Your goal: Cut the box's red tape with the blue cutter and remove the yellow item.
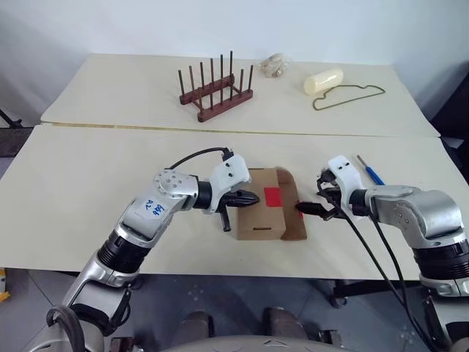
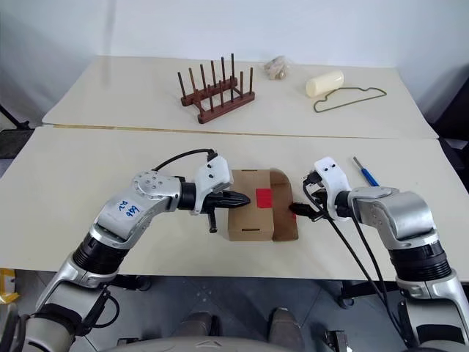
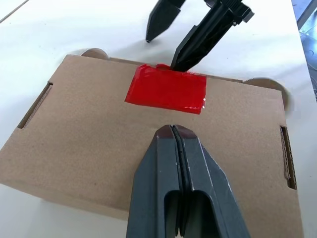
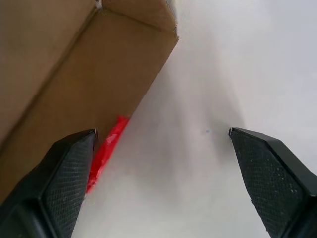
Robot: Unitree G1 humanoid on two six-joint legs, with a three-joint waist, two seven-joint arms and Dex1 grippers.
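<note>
The box (image 1: pixel 265 213) is pinned on the desk (image 1: pixel 88 176) by the left hand (image 3: pixel 173 131), fingers together beside the red tape (image 3: pixel 166 91); the right hand (image 1: pixel 311 208), fingers apart, is held at the taped edge, well apart from the blue cutter (image 1: pixel 372 171).

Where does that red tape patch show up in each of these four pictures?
Left eye view: red tape on top of the box, mid-picture.
Right eye view: same patch on the box top.
Left wrist view: tape beyond the shut left claw.
Right wrist view: red strip along the box's side.
Shared landmark: the box.
</note>
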